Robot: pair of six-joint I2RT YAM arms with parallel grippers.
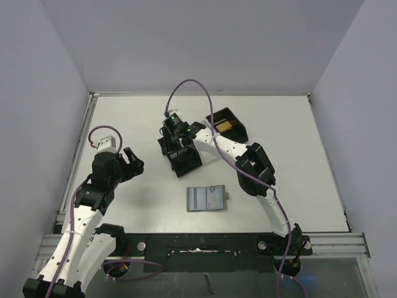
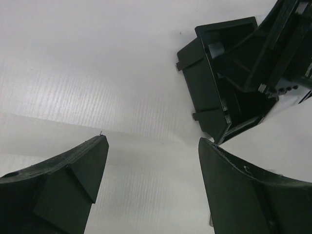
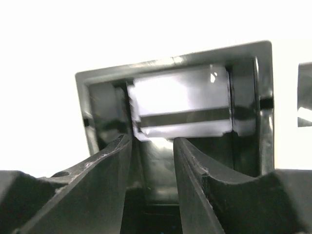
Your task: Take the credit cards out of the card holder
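Lying open, the card holder shows two blue-grey panels, seemingly flat.

top cam sits high over the near edge, looking down on the whole table. left wrist cam looks low across the surface at the black tray from nearby; right wrist cam is jammed right up against that same tray, staring inside.

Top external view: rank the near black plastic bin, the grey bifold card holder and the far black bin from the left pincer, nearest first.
1. The near black plastic bin, just right of the left pincer.
2. The grey bifold card holder, lying open, right and toward the bases.
3. The far black bin, back right.
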